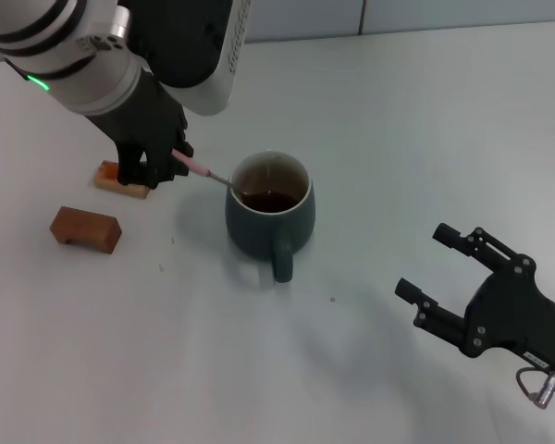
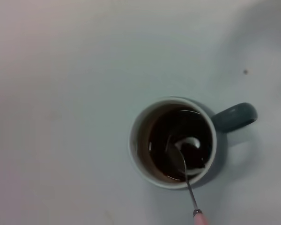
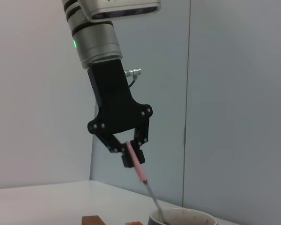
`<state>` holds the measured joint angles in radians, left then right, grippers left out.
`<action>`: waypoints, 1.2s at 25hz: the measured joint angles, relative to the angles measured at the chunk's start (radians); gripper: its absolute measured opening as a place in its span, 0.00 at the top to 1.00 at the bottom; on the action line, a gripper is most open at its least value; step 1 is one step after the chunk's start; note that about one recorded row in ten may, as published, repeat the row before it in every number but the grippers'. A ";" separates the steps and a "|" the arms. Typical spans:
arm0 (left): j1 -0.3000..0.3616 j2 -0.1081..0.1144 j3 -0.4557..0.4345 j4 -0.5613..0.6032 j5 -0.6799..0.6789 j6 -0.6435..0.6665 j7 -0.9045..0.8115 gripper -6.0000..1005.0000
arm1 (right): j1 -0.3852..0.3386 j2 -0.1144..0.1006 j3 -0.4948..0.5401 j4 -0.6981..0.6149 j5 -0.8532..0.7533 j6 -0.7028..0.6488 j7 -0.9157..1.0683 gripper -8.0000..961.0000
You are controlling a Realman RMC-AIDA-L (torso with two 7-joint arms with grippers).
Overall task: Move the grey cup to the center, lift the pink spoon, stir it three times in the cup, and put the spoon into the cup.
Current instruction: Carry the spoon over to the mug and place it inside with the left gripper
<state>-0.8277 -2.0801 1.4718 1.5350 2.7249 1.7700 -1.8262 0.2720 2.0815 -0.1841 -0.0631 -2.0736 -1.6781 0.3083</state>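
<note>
The grey cup (image 1: 269, 215) stands upright mid-table, handle toward me, with brown liquid inside; it also shows from above (image 2: 173, 143) and by its rim (image 3: 182, 218). My left gripper (image 1: 171, 165) is up and to the left of the cup, shut on the pink handle of the pink spoon (image 1: 203, 171). The spoon slants down from that gripper (image 3: 131, 154) over the rim, and its silver bowl (image 2: 185, 150) sits in the liquid. My right gripper (image 1: 425, 264) is held open above the table to the right of the cup, holding nothing.
A brown block (image 1: 86, 228) lies at the left. A second, paler block (image 1: 122, 180) sits just under the left gripper. A wall seam runs along the table's far edge.
</note>
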 joint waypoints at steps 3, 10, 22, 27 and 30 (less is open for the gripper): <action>-0.006 0.000 0.003 -0.001 -0.012 -0.027 0.004 0.87 | 0.002 0.000 0.000 0.001 0.000 0.001 0.000 0.21; -0.024 0.000 0.019 -0.005 -0.044 -0.061 0.008 0.87 | 0.002 0.000 0.000 0.002 0.000 0.002 0.000 0.21; -0.009 0.000 0.056 0.016 -0.052 -0.010 0.000 0.87 | 0.000 0.000 -0.002 0.003 -0.002 0.003 0.000 0.21; -0.005 0.002 0.036 0.020 -0.024 0.012 0.000 0.87 | 0.001 0.001 -0.003 0.003 -0.005 0.005 0.000 0.21; -0.006 0.002 0.030 0.023 -0.023 0.006 0.001 0.87 | 0.005 0.002 -0.004 0.003 -0.005 0.006 0.000 0.21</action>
<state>-0.8334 -2.0779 1.5016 1.5579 2.7014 1.7758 -1.8250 0.2767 2.0831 -0.1880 -0.0597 -2.0786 -1.6721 0.3083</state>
